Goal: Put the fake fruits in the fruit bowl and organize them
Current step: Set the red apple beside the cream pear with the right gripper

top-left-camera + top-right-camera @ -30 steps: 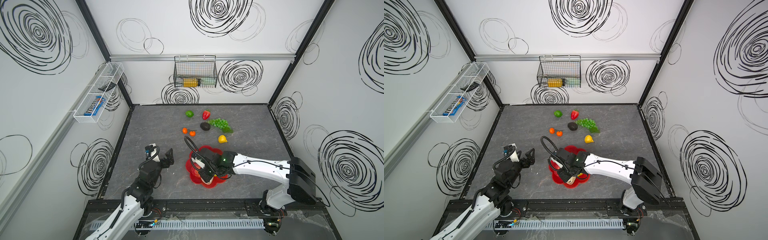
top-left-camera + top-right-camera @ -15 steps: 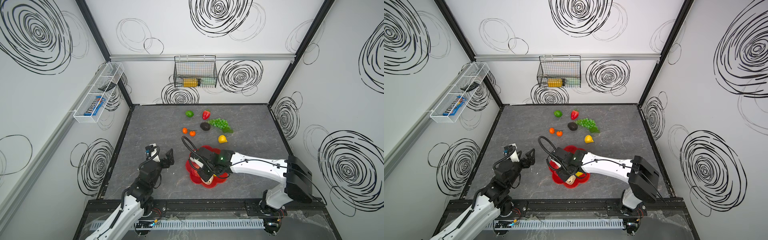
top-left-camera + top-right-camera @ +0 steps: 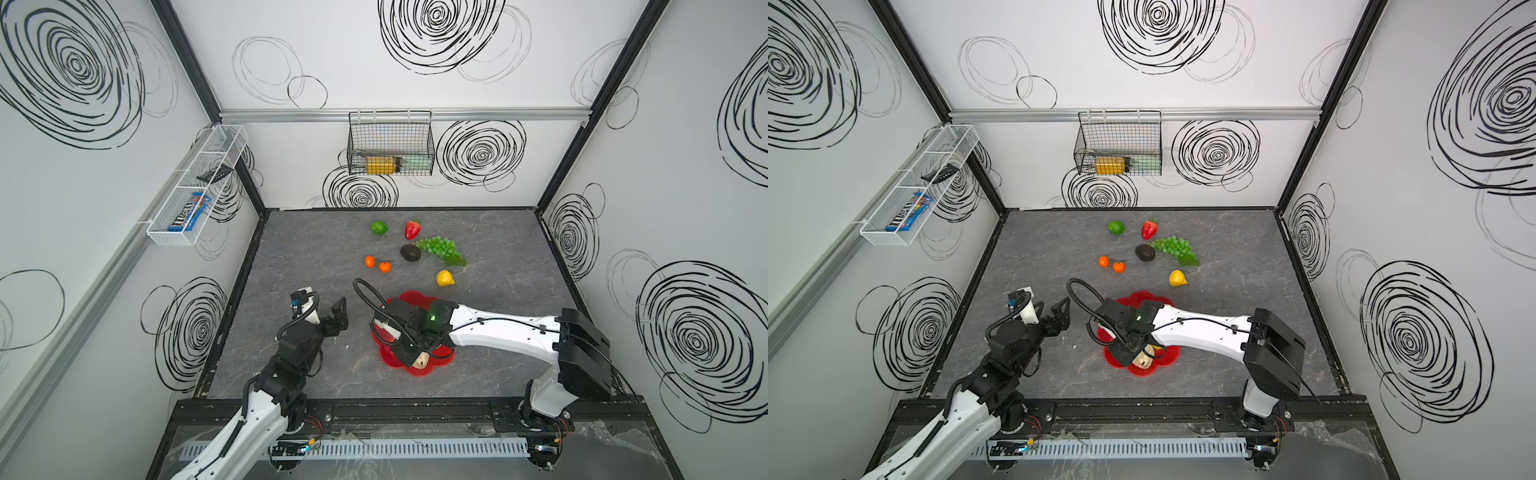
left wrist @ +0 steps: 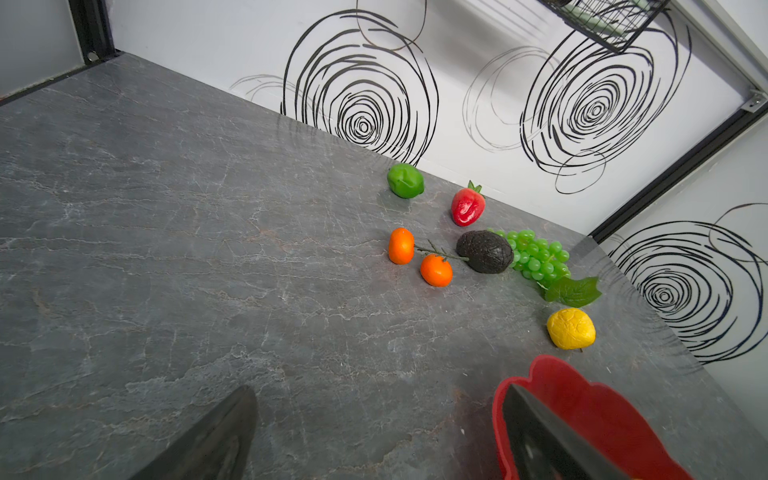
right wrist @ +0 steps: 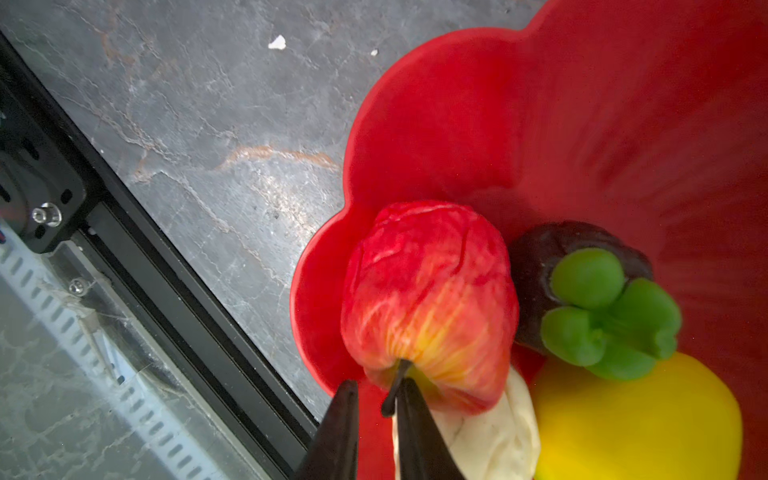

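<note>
The red scalloped fruit bowl sits front of centre. In it lie a red apple, a dark fruit with a green cap, a yellow fruit and a beige lumpy piece. My right gripper hangs over the bowl's near edge, narrowly open, with the apple's stem against one finger. My left gripper stands wide open and empty, left of the bowl. Farther back on the table lie a lime, a red fruit, grapes, an avocado, two oranges and a lemon.
A black wire basket hangs on the back wall. A white mesh tray is fixed to the left wall. A black frame rail runs along the table's front edge, close to the bowl.
My right gripper's jaws have parted a little at the apple's stem, and that arm has shifted slightly left over the bowl. The left arm has not moved.
</note>
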Controlling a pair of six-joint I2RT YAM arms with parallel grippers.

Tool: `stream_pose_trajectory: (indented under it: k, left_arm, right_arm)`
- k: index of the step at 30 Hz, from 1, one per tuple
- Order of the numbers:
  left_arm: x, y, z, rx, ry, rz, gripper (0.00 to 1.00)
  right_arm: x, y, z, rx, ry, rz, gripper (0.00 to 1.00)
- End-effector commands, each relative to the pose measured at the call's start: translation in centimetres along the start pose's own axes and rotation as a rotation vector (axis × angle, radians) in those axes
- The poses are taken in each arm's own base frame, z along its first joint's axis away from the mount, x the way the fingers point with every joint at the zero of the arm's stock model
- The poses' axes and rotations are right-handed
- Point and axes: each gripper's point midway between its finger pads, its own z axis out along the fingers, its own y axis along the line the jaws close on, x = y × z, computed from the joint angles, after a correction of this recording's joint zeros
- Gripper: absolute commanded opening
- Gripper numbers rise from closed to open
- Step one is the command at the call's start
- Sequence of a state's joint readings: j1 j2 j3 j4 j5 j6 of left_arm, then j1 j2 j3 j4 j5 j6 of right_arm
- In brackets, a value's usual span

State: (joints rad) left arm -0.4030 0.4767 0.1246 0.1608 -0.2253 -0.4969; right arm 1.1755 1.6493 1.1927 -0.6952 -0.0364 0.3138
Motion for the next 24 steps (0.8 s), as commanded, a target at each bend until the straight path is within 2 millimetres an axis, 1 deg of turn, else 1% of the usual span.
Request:
stream_pose_trajectory:
  k: [1, 8, 16, 24]
  left_arm:
    - [-1.1, -0.5, 0.0, 0.025, -0.051, -0.001, 0.96]
    - [-1.1, -0.5, 0.0, 0.029, -0.049, -0.002, 0.96]
    - [-1.0, -0.5, 0.1, 0.028, -0.047, -0.002, 0.96]
    - [-1.0, -0.5, 0.1, 0.027, -0.046, -0.001, 0.96]
  right_arm:
    - [-0.4, 0.3, -0.5, 0.006, -0.005, -0.009, 0.21]
    - [-0.9, 0.5, -0.8, 0.004, -0.027, -0.005, 0.17]
    - [-1.2, 0.5, -0.7, 0.005, -0.033, 0.000, 0.19]
    - [-1.9, 1.0, -1.6, -0.006, -0.064, -0.006, 0.20]
